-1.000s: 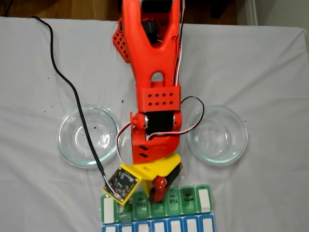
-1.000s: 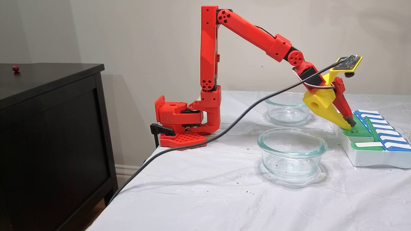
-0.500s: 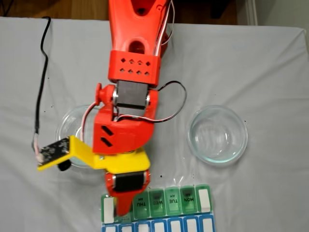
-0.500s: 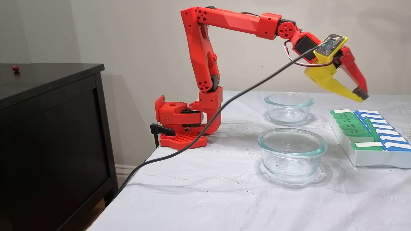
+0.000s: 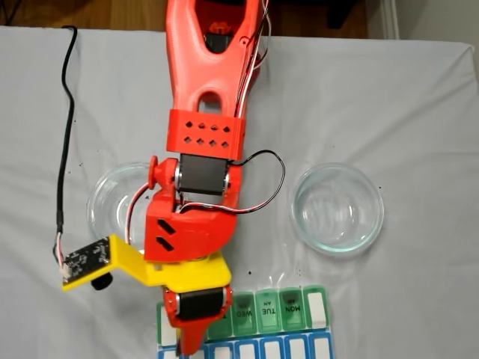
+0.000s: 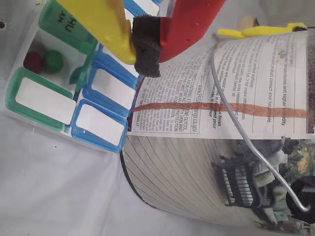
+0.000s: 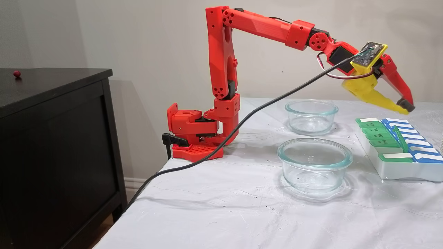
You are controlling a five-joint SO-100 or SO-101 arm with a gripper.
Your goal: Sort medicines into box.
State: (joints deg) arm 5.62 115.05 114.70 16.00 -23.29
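Observation:
My gripper [image 7: 407, 108] hangs in the air above the far side of the box [image 7: 398, 171], its yellow and red fingers shut with nothing between them. From above, the gripper [image 5: 187, 348] reaches over the left end of the box [image 5: 290, 307], at the blue row. In the wrist view the gripper [image 6: 142, 46] is closed on its own black foam pad. Below it, one compartment of the box [image 6: 101, 125] stands open, and two medicines lie inside: a dark red ball [image 6: 33, 60] and a green ball [image 6: 52, 60]. Another dark red ball [image 7: 16, 73] rests on the black cabinet.
Two clear glass bowls [image 5: 112, 213] [image 5: 337, 209] stand between the arm's base and the box, the left one partly under the arm. A printed cylindrical container [image 6: 206, 162] sits just beyond the box. A black cable [image 7: 242, 121] trails from the wrist camera off the table's edge.
The gripper rose from the green lids of the box, swung left in the overhead view, and now reaches farther out over the blue row. It stayed shut.

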